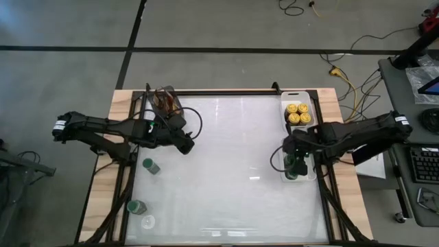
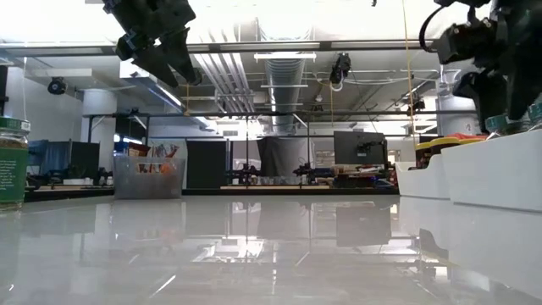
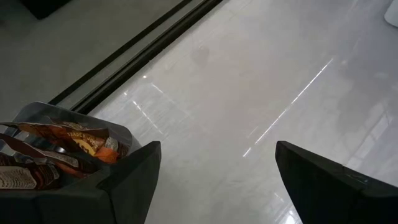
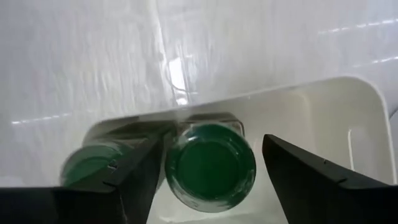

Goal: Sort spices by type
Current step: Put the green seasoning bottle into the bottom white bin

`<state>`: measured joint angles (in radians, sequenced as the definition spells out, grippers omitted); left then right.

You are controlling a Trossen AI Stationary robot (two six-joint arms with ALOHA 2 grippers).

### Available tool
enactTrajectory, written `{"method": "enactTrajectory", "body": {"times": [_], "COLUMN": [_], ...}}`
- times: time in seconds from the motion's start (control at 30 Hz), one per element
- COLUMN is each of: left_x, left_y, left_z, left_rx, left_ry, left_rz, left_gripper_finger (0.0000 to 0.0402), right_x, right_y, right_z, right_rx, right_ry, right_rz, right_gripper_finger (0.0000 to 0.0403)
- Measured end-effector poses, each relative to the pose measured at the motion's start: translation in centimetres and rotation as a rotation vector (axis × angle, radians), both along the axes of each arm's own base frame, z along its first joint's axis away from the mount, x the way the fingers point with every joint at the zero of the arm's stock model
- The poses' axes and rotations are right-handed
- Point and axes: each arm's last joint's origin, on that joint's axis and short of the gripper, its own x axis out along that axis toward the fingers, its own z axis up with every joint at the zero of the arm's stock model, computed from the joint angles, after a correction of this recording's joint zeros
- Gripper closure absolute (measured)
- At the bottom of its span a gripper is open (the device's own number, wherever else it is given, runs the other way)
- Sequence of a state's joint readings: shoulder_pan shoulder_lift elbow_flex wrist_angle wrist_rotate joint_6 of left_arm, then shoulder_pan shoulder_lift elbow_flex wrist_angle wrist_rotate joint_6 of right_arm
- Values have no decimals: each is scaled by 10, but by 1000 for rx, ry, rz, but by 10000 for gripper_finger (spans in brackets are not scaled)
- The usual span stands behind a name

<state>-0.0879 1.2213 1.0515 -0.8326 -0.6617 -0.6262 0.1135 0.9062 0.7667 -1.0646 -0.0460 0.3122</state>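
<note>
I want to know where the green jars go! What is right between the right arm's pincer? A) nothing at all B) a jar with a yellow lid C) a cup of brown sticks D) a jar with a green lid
D: the right wrist view shows a green-lidded jar between the open fingers of the right pincer, standing in the white tray.

Your two arms: dark, jointed, cabled.

Both the left arm (image 1: 110, 129) and the right arm (image 1: 357, 134) read matte black from above, built of blocky links with rounded joint housings. Each carries a small white label band near its outer end. You'll see a thin black cable looping loose beside the left gripper (image 1: 186, 144). Seen from the wrists, the left fingers (image 3: 134, 180) and right fingers (image 4: 311, 180) are flat, dark, wedge-shaped plates with straight edges.
</note>
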Motion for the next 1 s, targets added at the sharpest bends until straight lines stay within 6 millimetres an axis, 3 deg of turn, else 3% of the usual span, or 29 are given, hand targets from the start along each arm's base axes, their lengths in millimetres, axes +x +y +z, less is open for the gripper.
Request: {"method": "enactTrajectory", "body": {"times": [0.33, 0.43, 0.57, 0.73, 1.0], "left_x": [0, 0, 0, 0, 0], "left_y": [0, 0, 0, 0, 0], "left_z": [0, 0, 0, 0, 0], "left_rx": [0, 0, 0, 0, 2], "left_ry": [0, 1, 1, 1, 2], "left_rz": [0, 0, 0, -1, -3], "left_gripper_finger": [102, 102, 102, 102, 102], "right_x": [8, 7, 2, 2, 10], "right_y": [1, -2, -10, -28, -49], "right_z": [32, 40, 35, 26, 16], "right_rx": [22, -27, -40, 0, 212], "right_ry": [-105, -112, -20, 94, 205], "right_rz": [-34, -81, -163, -435, -903], "right_gripper_finger": [121, 134, 170, 230, 321]}}
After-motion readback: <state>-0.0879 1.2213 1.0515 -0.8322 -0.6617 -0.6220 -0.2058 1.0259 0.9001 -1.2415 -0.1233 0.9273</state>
